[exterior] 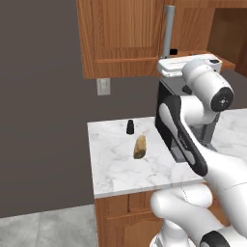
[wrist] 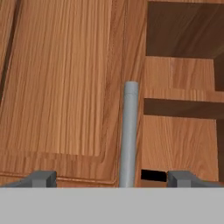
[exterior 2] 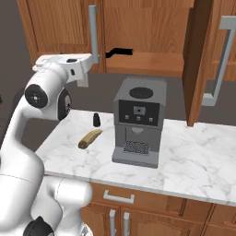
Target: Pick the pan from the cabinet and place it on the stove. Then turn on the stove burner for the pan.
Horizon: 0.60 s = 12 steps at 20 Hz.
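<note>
The cabinet point(exterior 2: 60, 27) hangs above the counter, and its left door point(wrist: 61, 83) carries a long grey bar handle point(wrist: 128, 135). My gripper point(wrist: 113, 177) is open, a finger on each side of the bar's lower end without pinching it. In the right base view the gripper point(exterior 2: 92, 62) sits against that handle point(exterior 2: 93, 32). The right door point(exterior 2: 203, 60) stands swung open. A black strip, the pan's handle point(exterior 2: 119, 52), pokes out on the cabinet shelf point(exterior 2: 147, 63); it also shows as the pan handle point(wrist: 153, 175) between my fingers. The pan's bowl is hidden. The stove is out of view.
A grey coffee machine point(exterior 2: 138, 122) stands on the white marble counter point(exterior 2: 193, 161) under the cabinet. To its left lie a bread loaf point(exterior 2: 90, 138) and a small black shaker point(exterior 2: 96, 120). The counter ends at its left edge point(exterior: 90, 159), with a dark wall beyond.
</note>
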### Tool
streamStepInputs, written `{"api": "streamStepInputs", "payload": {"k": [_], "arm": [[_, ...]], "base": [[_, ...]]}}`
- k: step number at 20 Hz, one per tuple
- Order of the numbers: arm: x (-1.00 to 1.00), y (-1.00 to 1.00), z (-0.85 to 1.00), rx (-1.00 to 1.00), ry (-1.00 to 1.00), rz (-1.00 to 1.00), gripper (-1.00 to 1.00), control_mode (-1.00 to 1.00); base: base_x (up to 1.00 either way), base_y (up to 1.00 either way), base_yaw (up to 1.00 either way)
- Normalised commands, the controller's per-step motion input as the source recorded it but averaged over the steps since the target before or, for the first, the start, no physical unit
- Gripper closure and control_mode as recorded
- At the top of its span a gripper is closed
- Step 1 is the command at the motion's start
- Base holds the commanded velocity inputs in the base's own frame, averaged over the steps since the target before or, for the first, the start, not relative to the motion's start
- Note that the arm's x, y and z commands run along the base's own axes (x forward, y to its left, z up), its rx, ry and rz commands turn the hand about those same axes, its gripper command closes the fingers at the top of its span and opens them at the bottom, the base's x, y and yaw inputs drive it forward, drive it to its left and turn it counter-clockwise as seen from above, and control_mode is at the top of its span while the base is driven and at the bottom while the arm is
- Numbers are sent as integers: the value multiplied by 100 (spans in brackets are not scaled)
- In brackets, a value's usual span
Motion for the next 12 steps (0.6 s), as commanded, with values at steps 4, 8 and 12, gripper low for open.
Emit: {"api": "streamStepInputs", "payload": {"k": [4,8,12], "arm": [[28,0,21,0,-1,0,-100,-100],[32,0,11,0,0,-3,-100,-100],[32,1,2,0,0,-5,-100,-100]], "base": [[0,0,0],[0,0,0],[0,0,0]]}}
